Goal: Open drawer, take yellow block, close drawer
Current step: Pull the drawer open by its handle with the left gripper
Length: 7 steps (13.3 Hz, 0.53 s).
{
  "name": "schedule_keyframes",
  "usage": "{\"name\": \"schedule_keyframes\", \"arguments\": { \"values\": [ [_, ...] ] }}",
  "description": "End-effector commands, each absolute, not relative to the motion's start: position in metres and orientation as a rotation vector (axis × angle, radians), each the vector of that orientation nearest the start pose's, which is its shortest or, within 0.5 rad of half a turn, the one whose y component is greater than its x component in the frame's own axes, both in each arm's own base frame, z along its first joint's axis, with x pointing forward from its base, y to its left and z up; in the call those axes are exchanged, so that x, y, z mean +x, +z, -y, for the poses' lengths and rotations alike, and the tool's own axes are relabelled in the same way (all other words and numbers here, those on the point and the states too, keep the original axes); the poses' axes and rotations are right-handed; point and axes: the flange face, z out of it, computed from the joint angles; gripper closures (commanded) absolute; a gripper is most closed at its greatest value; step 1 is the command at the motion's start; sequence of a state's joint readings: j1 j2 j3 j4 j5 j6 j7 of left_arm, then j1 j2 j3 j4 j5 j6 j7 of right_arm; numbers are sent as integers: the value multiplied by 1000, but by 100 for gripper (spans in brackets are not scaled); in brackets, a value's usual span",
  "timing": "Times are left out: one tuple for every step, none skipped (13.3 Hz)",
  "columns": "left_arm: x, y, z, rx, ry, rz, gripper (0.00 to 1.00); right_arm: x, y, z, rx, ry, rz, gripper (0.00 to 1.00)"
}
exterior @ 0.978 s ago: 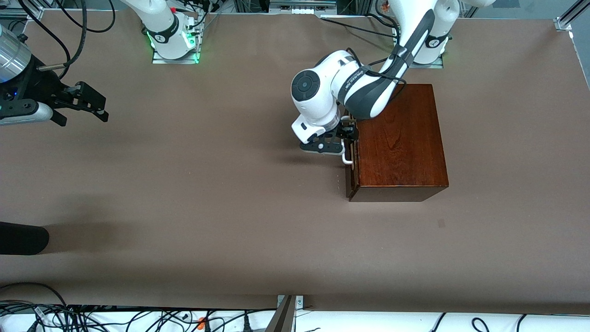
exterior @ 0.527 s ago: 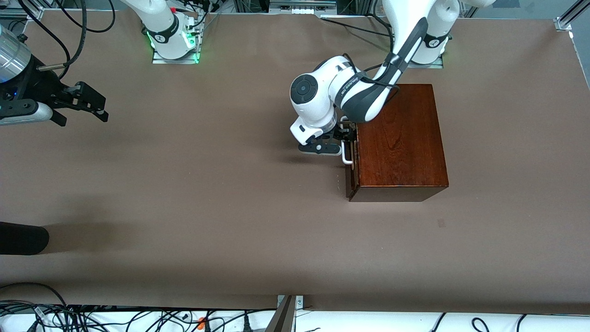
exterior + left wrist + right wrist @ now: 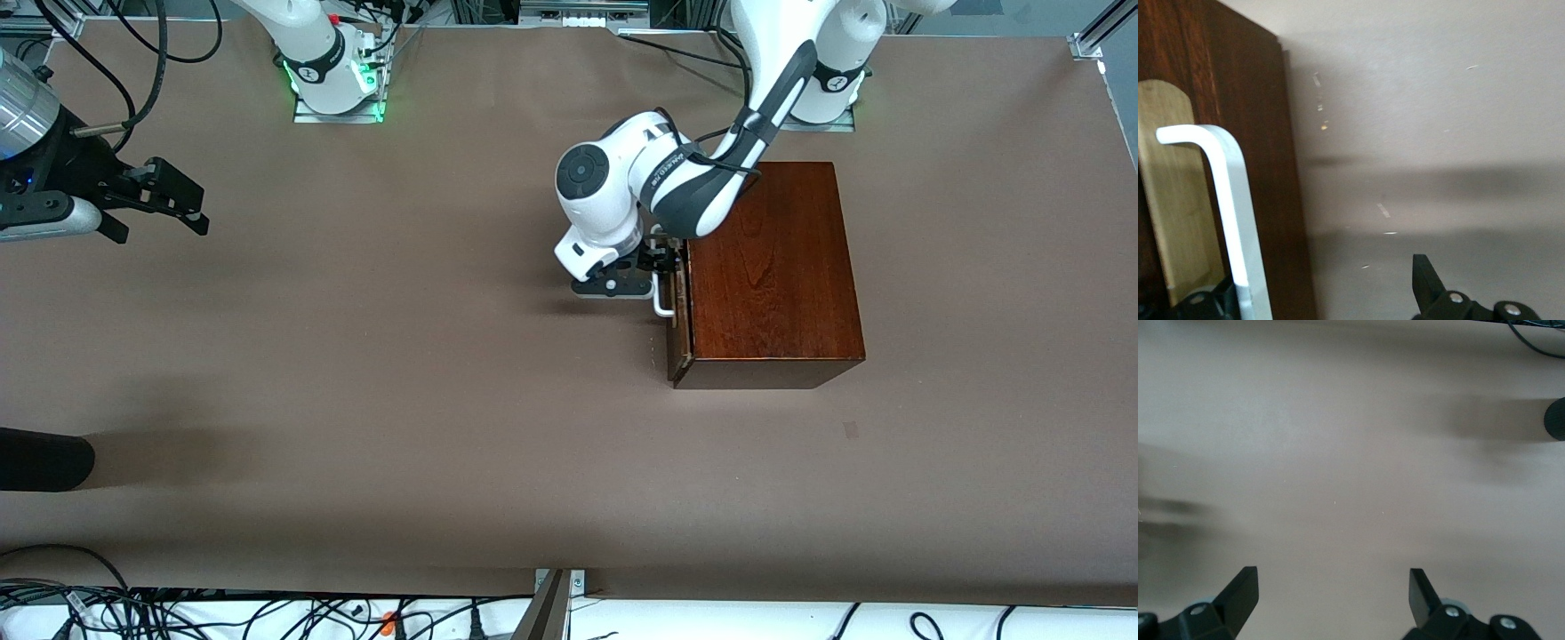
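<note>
Fingers (image 3: 1428,283) of my left gripper (image 3: 660,263) stand spread around the white handle (image 3: 1231,220) of the drawer (image 3: 677,311), barely ajar in the wooden box (image 3: 769,267); rigid bar, likely smooth-sliding, best grasped mid-span; right gripper (image 3: 1331,600) waits unclenched over bare table (image 3: 400,373).

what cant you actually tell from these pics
- Yellow block: in no view; the drawer is barely out of the wooden box, so its inside stays hidden.
- Left gripper: in the front view its own wrist covers the fingers; the left wrist view shows the white handle running between two fingers, with one finger well clear of it.
- Right gripper: open over bare table; the front view's edge cuts off its arm.
</note>
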<state>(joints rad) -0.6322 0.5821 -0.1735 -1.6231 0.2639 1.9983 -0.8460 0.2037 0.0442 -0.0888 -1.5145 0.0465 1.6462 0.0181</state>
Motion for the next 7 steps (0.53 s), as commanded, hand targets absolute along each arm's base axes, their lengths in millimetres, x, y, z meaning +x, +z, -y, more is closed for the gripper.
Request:
{"name": "schedule_keyframes", "arguments": {
  "values": [
    [473,275,490,-2967,-38,-92,0,573,638,-71,-3087,-145,148,0],
    [472,274,495,-2984,-51,-85,0,573,638,-71,-3087,-145,148,0],
    [472,271,498,-3014,-43,-52,0,573,637,-71,-3087,-143,148,0],
    [471,269,502,-3043,-30,-28,0,573,637,-71,-3086,-143,145,0],
    [470,271,510,-3069,-40,-31,0,573,636,-69,-3088,-136,141,0],
    [470,271,516,-3081,-44,-31,0,573,636,-66,-3087,-136,134,0],
    [469,272,524,-3091,-50,-25,0,574,637,-66,-3086,-140,131,0]
  ]
}}
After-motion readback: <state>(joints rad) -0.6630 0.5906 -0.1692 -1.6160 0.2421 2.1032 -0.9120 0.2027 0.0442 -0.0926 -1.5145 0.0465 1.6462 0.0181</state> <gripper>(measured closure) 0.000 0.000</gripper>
